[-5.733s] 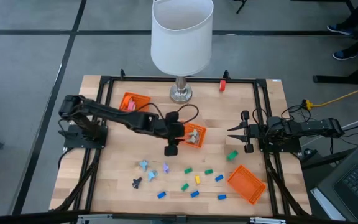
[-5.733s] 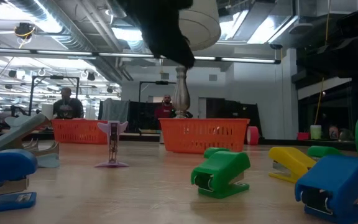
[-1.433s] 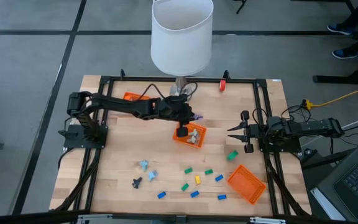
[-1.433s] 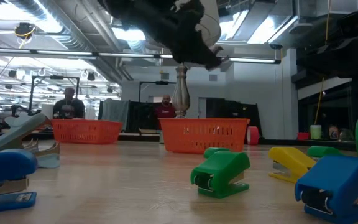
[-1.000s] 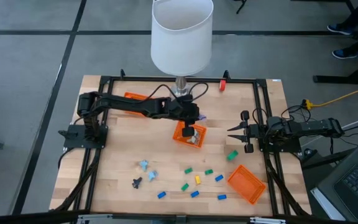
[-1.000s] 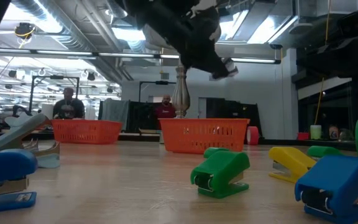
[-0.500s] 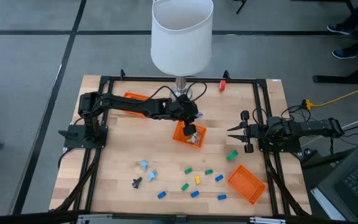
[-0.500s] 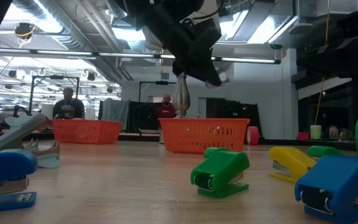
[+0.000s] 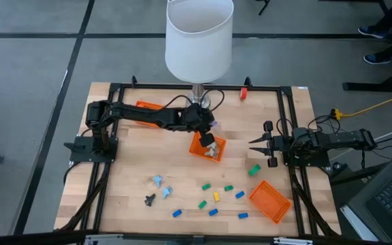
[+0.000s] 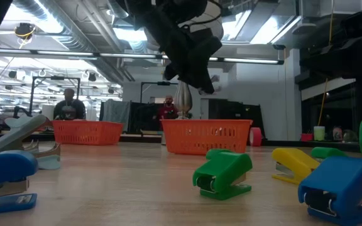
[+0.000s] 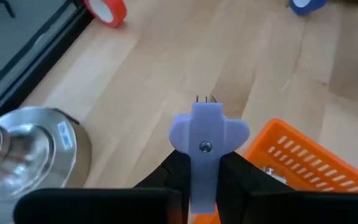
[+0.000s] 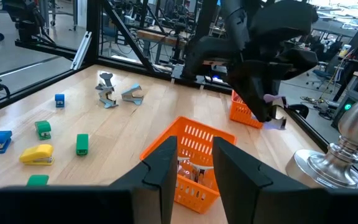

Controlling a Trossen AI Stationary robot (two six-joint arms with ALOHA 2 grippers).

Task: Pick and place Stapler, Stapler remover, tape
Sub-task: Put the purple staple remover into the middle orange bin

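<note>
My left gripper (image 9: 209, 134) hangs over the far edge of the middle orange basket (image 9: 207, 148) and is shut on a lavender staple remover (image 11: 204, 138), which also shows in the right wrist view (image 12: 275, 122). The basket (image 11: 312, 168) lies just beside and below the staple remover. My right gripper (image 9: 256, 143) waits at the table's right side, open with nothing in it. A red tape roll (image 9: 244, 93) rests at the far edge. Small blue, green and yellow staplers (image 9: 216, 196) lie on the near half of the table. My left gripper pinches the staple remover's rear part (image 11: 202, 180) between its two fingers. Its winged head and two prongs (image 11: 204, 99) stick out past the fingertips. The fingers slant downward from the table's left. The staple remover is lifted clear, above the table and the basket's rim.
A lamp with a metal base (image 9: 197, 102) and a wide white shade (image 9: 199, 37) stands at the far middle, close to my left gripper. Orange baskets sit at the far left (image 9: 146, 107) and near right (image 9: 269, 201). More staple removers (image 9: 158, 181) lie near left.
My left gripper has rolled about its wrist and tipped further down over the basket's far edge, now shut. The staple remover has been picked up from the table and is now held up near the basket.
</note>
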